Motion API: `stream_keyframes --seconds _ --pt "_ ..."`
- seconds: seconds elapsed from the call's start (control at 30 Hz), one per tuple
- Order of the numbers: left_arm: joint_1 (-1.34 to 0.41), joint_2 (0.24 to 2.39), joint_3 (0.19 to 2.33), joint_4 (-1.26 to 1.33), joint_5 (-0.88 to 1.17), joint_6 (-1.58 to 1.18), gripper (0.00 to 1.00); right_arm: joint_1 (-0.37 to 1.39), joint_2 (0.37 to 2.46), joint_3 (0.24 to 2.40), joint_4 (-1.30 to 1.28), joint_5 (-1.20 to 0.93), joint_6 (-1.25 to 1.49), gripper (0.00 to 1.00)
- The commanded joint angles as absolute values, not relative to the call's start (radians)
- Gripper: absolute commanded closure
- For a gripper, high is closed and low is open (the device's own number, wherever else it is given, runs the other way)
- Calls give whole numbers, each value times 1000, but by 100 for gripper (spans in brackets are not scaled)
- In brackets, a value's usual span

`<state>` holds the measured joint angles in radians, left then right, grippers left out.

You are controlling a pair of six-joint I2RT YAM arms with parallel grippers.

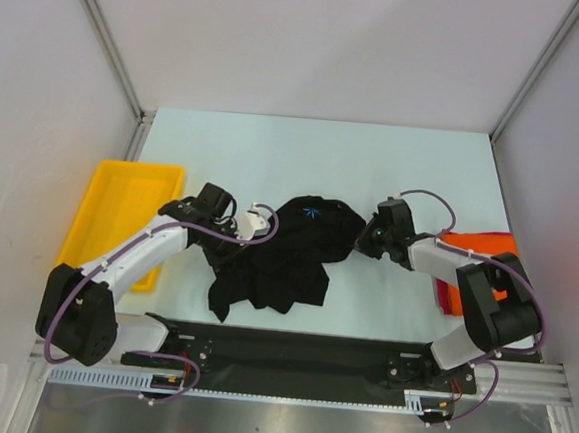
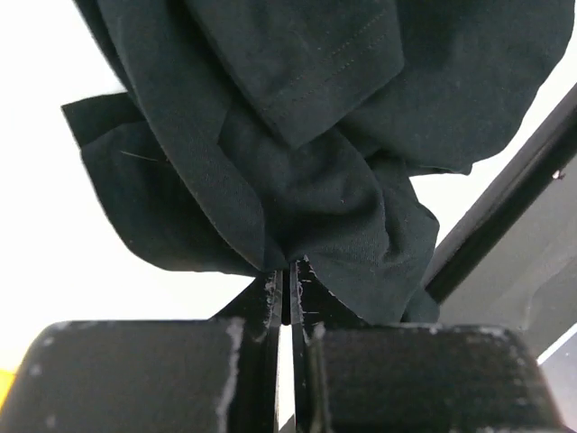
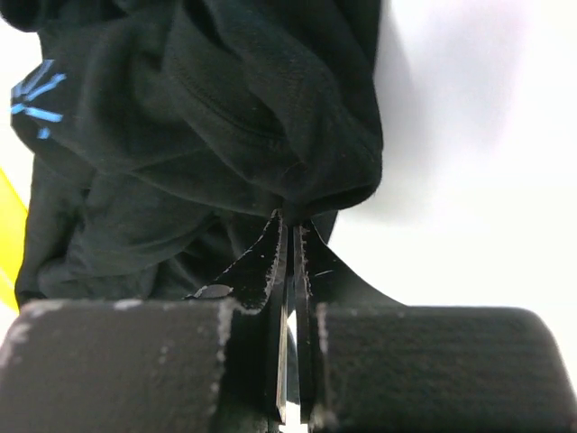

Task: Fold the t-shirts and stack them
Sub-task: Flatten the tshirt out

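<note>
Lying crumpled at the middle of the counter (image 1: 314, 153), the black t-shirt (image 1: 286, 261) forms a loose heap, one ragged corner trailing toward the near edge. The left hand (image 1: 261, 217) pinches a fold on the shirt's left side, its fingers pressed together on the cloth. The right hand (image 1: 365, 238) nips a fold on the shirt's right side in the same way. White counter stretches from the heap to the far edge. A yellow tray (image 1: 138, 168) sits along the left edge, apart from the shirt. The orange-red t-shirts (image 1: 480, 241) lie against the right edge.
</note>
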<state>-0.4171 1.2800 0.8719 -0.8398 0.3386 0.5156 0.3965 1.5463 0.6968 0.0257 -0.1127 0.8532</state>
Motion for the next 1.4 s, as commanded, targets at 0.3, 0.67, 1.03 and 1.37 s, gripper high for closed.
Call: stream_keyframes --seconds 0.3,0.67,1.03,1.37 --pt "-160 1241 1415 -822 39 561 100 201 1381 1248 -147 -218 727 100" --pt "-100 1549 2282 -801 -172 606 100 -41 1459 1911 -226 -322 735 100" --pt "-123 1274 1768 -733 34 721 100 -86 1124 1548 -339 -381 663 100" --pt "-311 1048 867 -838 258 756 86 -57 778 808 -632 -187 607 100"
